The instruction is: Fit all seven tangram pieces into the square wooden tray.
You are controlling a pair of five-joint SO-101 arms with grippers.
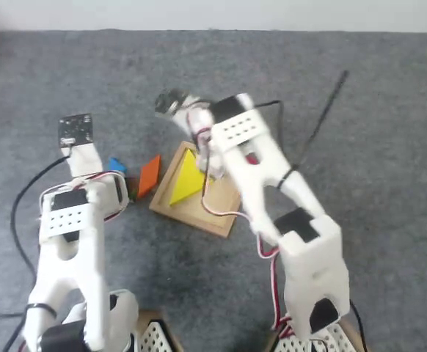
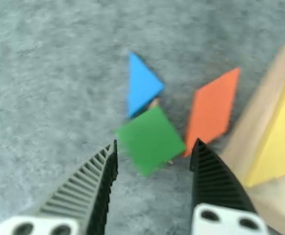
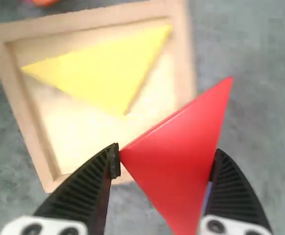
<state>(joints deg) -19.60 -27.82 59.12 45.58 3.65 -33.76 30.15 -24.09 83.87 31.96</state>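
Jaws of the right gripper (image 3: 165,152) clench a red triangle (image 3: 181,166) by the tray (image 3: 83,19) holding a yellow triangle (image 3: 103,73); left gripper (image 2: 155,142) jaws gape over a green square (image 2: 150,139).

- This looks like a robotics lab or a hobbyist's test corner, though little of the room shows.
- Two white machine arms flank the wooden tray (image 1: 207,214). The left arm (image 1: 70,242) stands to the tray's left, and the right arm (image 1: 272,183) leans over the tray from its right.
- Wiring lies exposed: a black cable (image 1: 323,117) runs off beyond the tray's right side, and red and white wires (image 1: 272,273) hang along the right arm.
- Perforated base plates (image 1: 155,337) sit at the edge nearest the camera, well apart from the tray.
- The bench (image 1: 375,161) has a plain grey, felt-like surface all round the tray, and a pale wall (image 1: 213,13) runs behind it.
- The right pincer (image 3: 166,152) clamps a red triangle (image 3: 181,171) over the tray's rim.
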